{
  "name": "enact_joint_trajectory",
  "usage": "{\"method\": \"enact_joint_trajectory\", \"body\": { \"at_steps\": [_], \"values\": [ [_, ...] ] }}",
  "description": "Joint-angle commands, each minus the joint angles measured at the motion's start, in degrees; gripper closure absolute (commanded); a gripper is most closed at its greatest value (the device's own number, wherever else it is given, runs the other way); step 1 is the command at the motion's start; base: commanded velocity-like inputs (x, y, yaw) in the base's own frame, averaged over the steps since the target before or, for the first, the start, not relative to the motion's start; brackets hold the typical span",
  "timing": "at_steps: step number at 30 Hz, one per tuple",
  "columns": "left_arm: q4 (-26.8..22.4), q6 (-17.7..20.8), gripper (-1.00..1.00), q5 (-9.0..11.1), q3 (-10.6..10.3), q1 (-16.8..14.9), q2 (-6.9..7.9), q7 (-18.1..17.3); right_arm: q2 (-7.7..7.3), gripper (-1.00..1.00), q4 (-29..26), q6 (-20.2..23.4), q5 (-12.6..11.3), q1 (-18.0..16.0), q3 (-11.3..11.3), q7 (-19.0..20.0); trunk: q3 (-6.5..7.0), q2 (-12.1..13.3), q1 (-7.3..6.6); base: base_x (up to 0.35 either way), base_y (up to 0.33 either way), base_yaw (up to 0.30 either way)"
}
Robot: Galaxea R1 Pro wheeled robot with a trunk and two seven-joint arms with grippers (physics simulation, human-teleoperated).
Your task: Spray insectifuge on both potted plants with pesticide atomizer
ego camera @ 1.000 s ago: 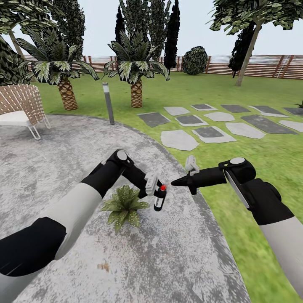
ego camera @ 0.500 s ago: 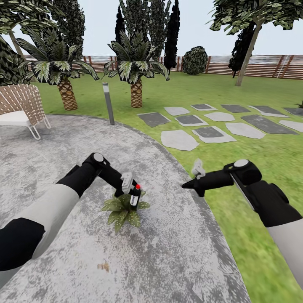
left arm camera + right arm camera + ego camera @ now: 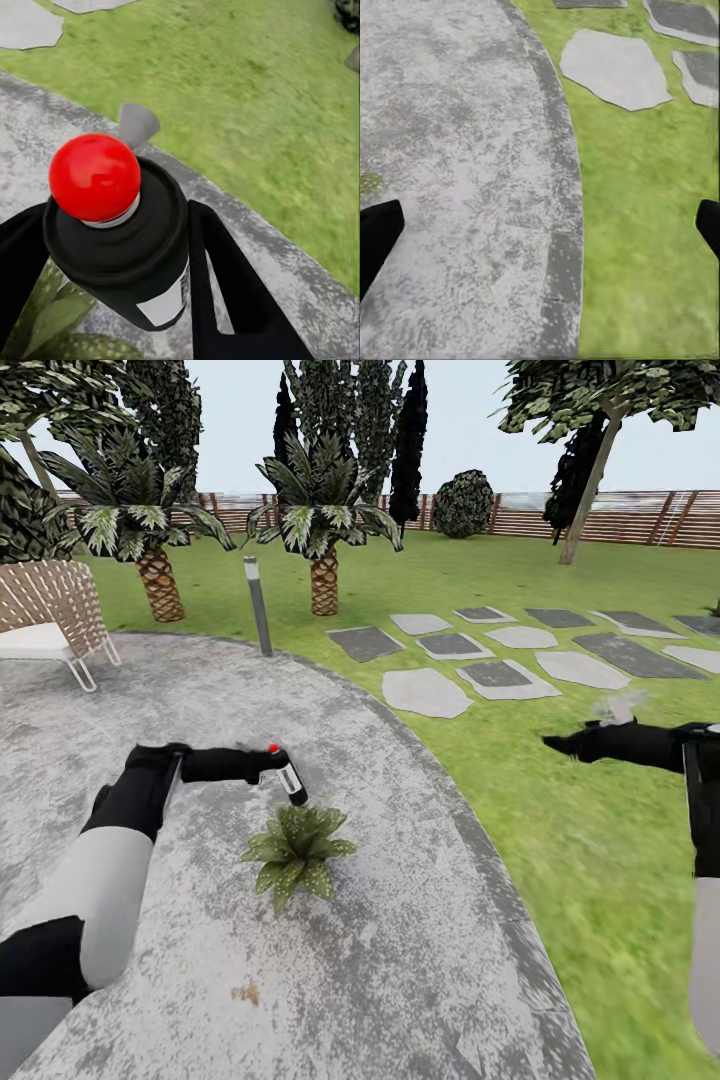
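Observation:
The pesticide atomizer (image 3: 292, 785), a dark bottle with a white label and red top, hangs tilted just behind the potted plant (image 3: 297, 848), with my left gripper (image 3: 272, 764) shut on it. In the left wrist view the atomizer (image 3: 124, 240) sits between the two black fingers (image 3: 225, 292), red top toward the camera, with speckled leaves of the plant (image 3: 52, 326) below it. The plant stands on the grey paved patio (image 3: 400, 960) of the garden. My right gripper (image 3: 560, 743) hovers blurred over the grass far to the right; its wrist view shows the right gripper (image 3: 540, 229) open and holding nothing.
A woven chair (image 3: 50, 615) stands at the patio's far left and a grey bollard light (image 3: 258, 605) at its back edge. Two striped-leaf palms (image 3: 322, 520) grow behind. Stepping stones (image 3: 430, 690) cross the grass (image 3: 600, 860) to the right. A slatted fence (image 3: 620, 515) closes the yard.
My left arm has swung left with the atomizer, from the plant's right to just behind it, the bottle now tilted. The right arm has pulled away right, over the grass.

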Motion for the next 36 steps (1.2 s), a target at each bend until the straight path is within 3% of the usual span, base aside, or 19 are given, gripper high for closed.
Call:
{"method": "enact_joint_trajectory", "body": {
  "at_steps": [1,2,3,4,5,6,9,11,16,28,32,36],
  "values": [
    [-3.0,0.7,1.00,-0.4,2.9,1.8,-0.15,2.0,0.05,-1.00,-0.1,0.2,1.0,0.0,-2.5,0.5,-0.05,0.0,-0.01,0.000,0.000,0.000],
    [-6.6,0.7,1.00,-0.4,4.8,4.1,-0.23,4.7,0.53,-1.00,-0.1,0.2,1.2,0.2,-5.4,0.4,-0.05,0.0,-0.01,0.000,0.000,0.000],
    [-10.5,0.7,1.00,-0.4,5.9,7.1,-0.34,7.4,2.32,-1.00,0.0,0.2,1.4,0.4,-8.6,0.3,-0.05,0.0,-0.01,0.000,0.000,0.000],
    [-14.4,0.8,1.00,-0.4,6.5,10.7,-0.47,10.0,5.12,-1.00,0.0,0.1,1.6,0.5,-12.3,-0.4,-0.05,0.0,-0.01,0.000,0.000,0.000],
    [-18.7,1.3,1.00,-0.5,6.7,15.6,-0.69,13.8,9.39,-1.00,0.0,-0.1,1.7,0.7,-17.2,-3.6,-0.05,0.0,-0.01,0.000,0.000,0.000],
    [-20.2,1.4,1.00,-0.5,6.7,18.1,-0.80,15.8,11.58,-1.00,0.0,-0.3,1.7,1.1,-19.6,-6.0,-0.05,0.0,-0.01,0.000,0.000,0.000],
    [-22.8,1.6,1.00,-0.5,6.6,26.3,-1.09,22.4,18.25,-1.00,0.1,-4.1,3.4,4.0,-24.7,-14.5,-0.05,0.0,-0.01,0.000,0.000,0.000],
    [-23.1,1.6,1.00,-0.5,6.6,28.5,-1.45,24.6,19.98,-1.00,0.1,-7.6,4.0,4.5,-25.5,-15.7,-0.05,0.0,-0.01,0.000,0.000,0.000],
    [-22.8,1.5,1.00,-0.4,6.5,29.9,-1.64,29.0,20.58,-1.00,1.7,-9.5,4.1,4.8,-25.9,-16.2,-0.05,0.0,-0.01,0.000,0.000,0.000],
    [-23.0,1.5,1.00,-0.1,6.5,31.2,-1.65,29.3,20.40,-1.00,1.9,-9.4,4.0,4.9,-26.1,-16.0,-0.05,0.0,-0.01,0.000,0.000,0.000],
    [-23.1,1.5,1.00,-0.1,5.9,32.5,-1.76,29.2,20.31,-1.00,1.7,-9.0,4.0,4.9,-29.6,-16.0,-0.05,0.0,-0.01,0.000,0.000,0.000],
    [-23.1,1.5,1.00,0.0,5.2,32.9,-1.84,29.2,20.36,-1.00,1.6,-9.0,4.1,4.9,-29.8,-16.0,-0.05,0.0,-0.01,0.000,0.000,0.000]
  ]
}}
